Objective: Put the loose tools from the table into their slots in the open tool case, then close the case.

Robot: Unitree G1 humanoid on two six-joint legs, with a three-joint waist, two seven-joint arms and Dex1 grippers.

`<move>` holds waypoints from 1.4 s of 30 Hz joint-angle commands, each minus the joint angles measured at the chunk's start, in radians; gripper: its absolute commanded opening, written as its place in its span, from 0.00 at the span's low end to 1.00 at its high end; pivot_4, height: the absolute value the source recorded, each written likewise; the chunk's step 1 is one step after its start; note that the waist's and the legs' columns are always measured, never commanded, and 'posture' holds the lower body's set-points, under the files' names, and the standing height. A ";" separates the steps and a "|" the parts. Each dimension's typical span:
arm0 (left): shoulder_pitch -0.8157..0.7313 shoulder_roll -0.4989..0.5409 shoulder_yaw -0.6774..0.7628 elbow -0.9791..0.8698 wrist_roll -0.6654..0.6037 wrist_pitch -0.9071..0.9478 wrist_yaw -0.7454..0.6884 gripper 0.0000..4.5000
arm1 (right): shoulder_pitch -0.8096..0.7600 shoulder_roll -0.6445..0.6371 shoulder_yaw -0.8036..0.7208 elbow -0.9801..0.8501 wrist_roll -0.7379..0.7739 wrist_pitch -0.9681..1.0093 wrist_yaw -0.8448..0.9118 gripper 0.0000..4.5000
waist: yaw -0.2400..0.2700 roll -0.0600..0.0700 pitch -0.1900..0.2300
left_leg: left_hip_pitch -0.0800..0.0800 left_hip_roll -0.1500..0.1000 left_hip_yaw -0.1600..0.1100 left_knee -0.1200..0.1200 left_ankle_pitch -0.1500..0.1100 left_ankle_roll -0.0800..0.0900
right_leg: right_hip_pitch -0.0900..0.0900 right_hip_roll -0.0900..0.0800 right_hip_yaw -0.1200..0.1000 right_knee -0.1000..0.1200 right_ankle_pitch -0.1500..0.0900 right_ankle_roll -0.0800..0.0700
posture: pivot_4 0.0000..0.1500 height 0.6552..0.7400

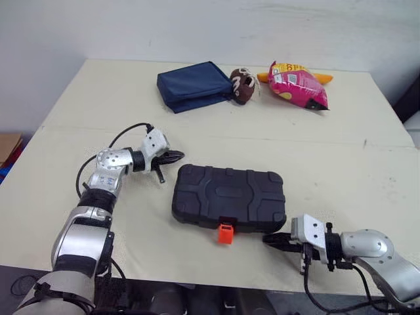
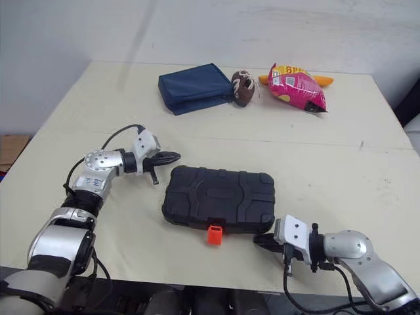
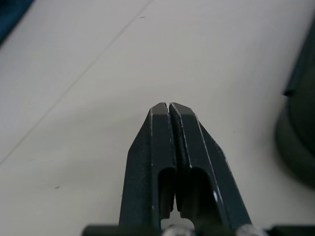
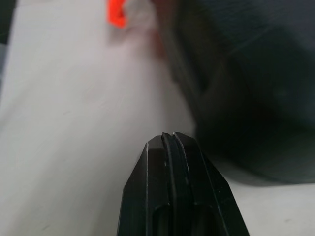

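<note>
A black tool case [image 1: 228, 198] lies closed and flat in the middle of the table, its orange latch [image 1: 226, 233] sticking out at the near edge. My left gripper [image 1: 176, 156] is shut and empty, its tip just off the case's far left corner. The left wrist view shows the fingers [image 3: 170, 129] pressed together over bare table, the case's edge [image 3: 301, 123] beside them. My right gripper [image 1: 270, 239] is shut and empty, low on the table at the case's near right corner. From the right wrist, the case [image 4: 246, 73] and orange latch [image 4: 117, 12] lie ahead.
At the far side of the table lie a folded navy pouch [image 1: 194, 86], a small brown object with a cord [image 1: 241, 86] and a pink snack bag [image 1: 298, 85]. The table [image 1: 354, 177] is cream, with a seam running across behind the case.
</note>
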 commanded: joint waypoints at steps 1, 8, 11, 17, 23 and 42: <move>-0.029 -0.009 0.008 0.040 0.007 -0.076 -0.062 0.01 | -0.023 0.025 -0.032 0.030 -0.037 0.002 -0.032 0.00 | -0.001 0.000 0.000 | 0.000 0.000 0.000 0.001 0.000 0.000 | 0.000 0.000 0.000 0.001 0.000 0.000 | 1.00 1.00; 0.062 -0.013 0.042 -0.060 -0.044 -0.072 -0.159 0.01 | -0.232 0.159 -0.017 0.242 -0.138 -0.080 -0.087 0.00 | -0.019 -0.002 0.000 | 0.001 -0.001 0.002 0.003 0.002 0.002 | 0.000 -0.001 0.001 0.004 0.004 -0.001 | 1.00 1.00; 0.187 0.023 0.063 -0.244 -0.079 0.009 -0.168 0.01 | -0.353 0.228 -0.003 0.357 -0.172 -0.109 -0.104 0.00 | -0.027 -0.002 0.000 | 0.002 0.000 0.002 0.002 0.003 0.001 | 0.000 -0.001 0.001 0.007 0.004 -0.002 | 1.00 1.00; 0.448 0.073 0.132 -0.673 -0.199 0.236 -0.119 0.01 | -0.560 0.356 0.030 0.583 -0.243 -0.172 -0.133 0.00 | -0.050 -0.001 0.001 | 0.002 0.002 0.003 0.002 0.004 -0.001 | -0.003 0.000 0.002 0.010 0.002 -0.004 | 1.00 1.00; 0.497 0.015 0.208 -0.810 -0.222 0.322 0.080 0.01 | -0.590 0.380 0.017 0.676 -0.284 -0.258 -0.122 0.00 | -0.042 -0.001 0.001 | -0.004 0.001 0.001 0.003 0.005 -0.001 | -0.008 0.000 0.002 0.013 0.002 -0.005 | 1.00 1.00; 0.143 -0.131 -0.084 -0.783 -0.164 0.458 0.002 0.01 | -0.361 0.263 -0.139 -0.005 0.017 0.225 -0.141 0.00 | -0.024 0.000 0.001 | -0.008 -0.001 -0.001 0.002 0.007 -0.002 | -0.010 0.001 0.002 0.011 0.003 -0.003 | 1.00 1.00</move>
